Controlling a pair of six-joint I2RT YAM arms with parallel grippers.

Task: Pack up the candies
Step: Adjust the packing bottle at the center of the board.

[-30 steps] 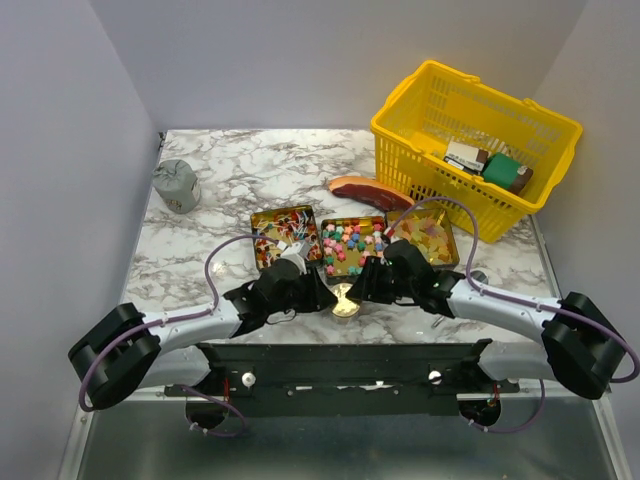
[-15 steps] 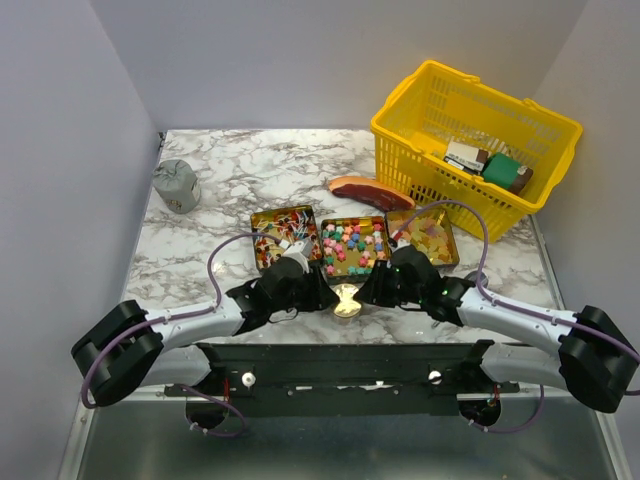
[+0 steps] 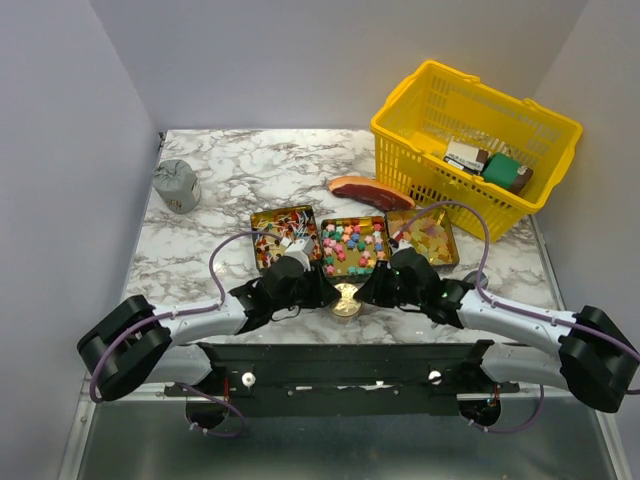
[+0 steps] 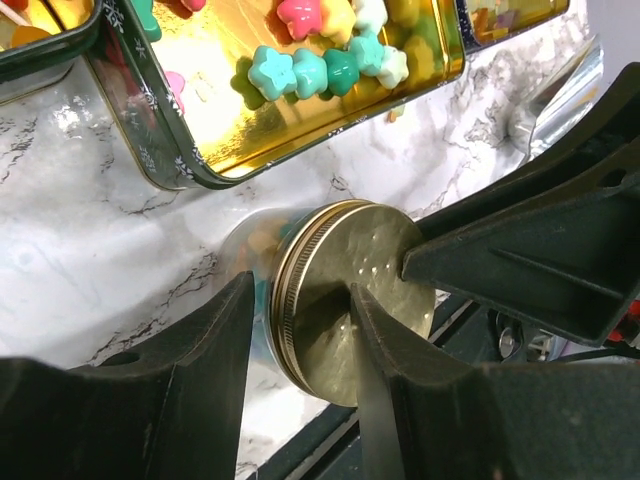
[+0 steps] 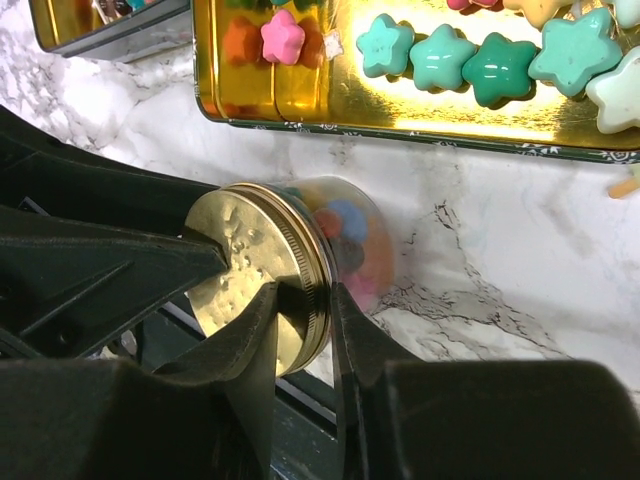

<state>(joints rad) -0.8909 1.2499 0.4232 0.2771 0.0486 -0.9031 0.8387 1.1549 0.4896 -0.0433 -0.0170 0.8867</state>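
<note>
Left gripper (image 4: 300, 305) straddles the jar (image 4: 250, 250), and the right gripper (image 5: 300, 305) brackets its lid (image 5: 240, 260). I cannot tell if either grip bites. Candies (image 5: 345, 230) sit inside the jar, just beside the middle tin (image 5: 300, 100) near the table (image 5: 480, 250) edge. An uneven squeeze could tip the jar over or pop the lid. It seems to stand upright, lid facing up.

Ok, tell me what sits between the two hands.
A small clear jar with a gold lid and candies inside; both wrist views show it.
</note>
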